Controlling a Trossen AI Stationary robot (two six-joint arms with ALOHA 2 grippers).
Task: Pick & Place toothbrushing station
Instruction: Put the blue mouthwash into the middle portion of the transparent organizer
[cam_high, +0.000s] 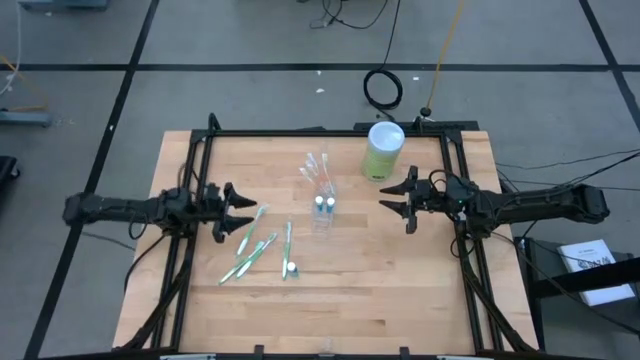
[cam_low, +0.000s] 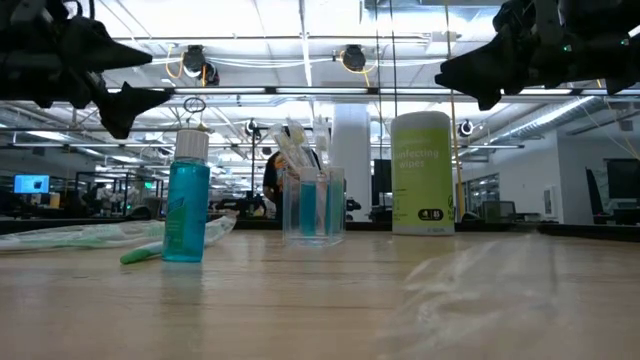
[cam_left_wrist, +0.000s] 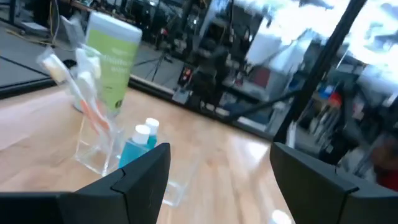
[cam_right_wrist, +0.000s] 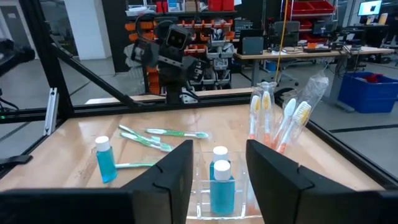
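Looking straight down, the left tool (cam_high: 240, 212) hovers spread beside green-white toothbrushes (cam_high: 262, 247) lying on the wooden surface (cam_high: 400, 270), while the right tool (cam_high: 398, 198), also apart and empty, hangs near the lime-green canister (cam_high: 383, 150). Between them stands a clear holder (cam_high: 322, 205) with orange-white toothbrushes (cam_high: 318, 168) and blue bottles (cam_high: 323, 203). At table height, one blue bottle (cam_low: 186, 200) stands alone, possibly touching the brushes. The right wrist camera shows wrapped brushes (cam_right_wrist: 292, 121) upright.
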